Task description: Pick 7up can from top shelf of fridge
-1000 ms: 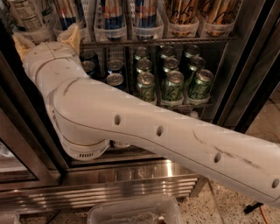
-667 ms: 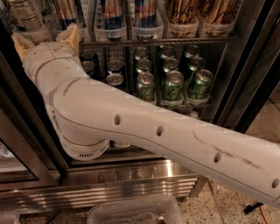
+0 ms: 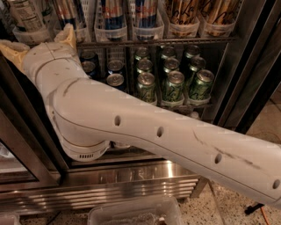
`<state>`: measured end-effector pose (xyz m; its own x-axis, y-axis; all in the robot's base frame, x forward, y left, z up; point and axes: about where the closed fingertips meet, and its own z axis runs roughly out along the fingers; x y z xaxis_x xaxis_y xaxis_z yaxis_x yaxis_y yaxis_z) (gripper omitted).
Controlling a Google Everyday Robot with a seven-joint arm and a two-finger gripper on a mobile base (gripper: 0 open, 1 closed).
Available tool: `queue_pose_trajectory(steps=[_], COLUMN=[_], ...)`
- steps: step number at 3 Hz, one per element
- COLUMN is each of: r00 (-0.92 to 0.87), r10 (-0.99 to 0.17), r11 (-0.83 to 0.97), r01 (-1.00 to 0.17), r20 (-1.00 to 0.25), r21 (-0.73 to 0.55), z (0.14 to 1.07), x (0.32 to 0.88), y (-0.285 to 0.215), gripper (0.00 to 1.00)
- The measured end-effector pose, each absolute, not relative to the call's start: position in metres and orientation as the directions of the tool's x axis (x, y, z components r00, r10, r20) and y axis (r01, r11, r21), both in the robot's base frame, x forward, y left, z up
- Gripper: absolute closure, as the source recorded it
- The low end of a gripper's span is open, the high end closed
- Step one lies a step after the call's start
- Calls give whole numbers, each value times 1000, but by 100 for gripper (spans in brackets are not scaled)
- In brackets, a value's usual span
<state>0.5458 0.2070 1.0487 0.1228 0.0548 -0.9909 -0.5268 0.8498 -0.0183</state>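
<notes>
The 7up can (image 3: pixel 25 15), pale silver-white with small dark print, stands in a clear tray at the far left of the top shelf (image 3: pixel 175 41) of the fridge (image 3: pixel 246 74). My gripper (image 3: pixel 40 43) is at the top left, at the end of the white arm that crosses the view. Its two tan fingers (image 3: pixel 66 36) stand apart, one each side just below the can's tray. The gripper is open and holds nothing. The can's lid is cut off by the top edge.
Blue-and-silver cans (image 3: pixel 113 13) and brown-gold cans (image 3: pixel 184 11) fill the other trays on the top shelf. Green cans (image 3: pixel 174 85) and dark blue cans (image 3: pixel 115 72) stand on the rack below. The ribbed steel base (image 3: pixel 131 184) and a plastic bin (image 3: pixel 131 214) are at the bottom.
</notes>
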Motion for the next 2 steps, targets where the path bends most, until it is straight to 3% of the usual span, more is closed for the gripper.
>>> queue_pose_trajectory(steps=[1,2], r00=[123,123], r10=[55,55], r11=[850,850], r01=[-527,-527], r20=[-991,-991], r21=[-18,-18], z=[1049,1049], x=[546,546], y=[207,207], gripper=[37,33])
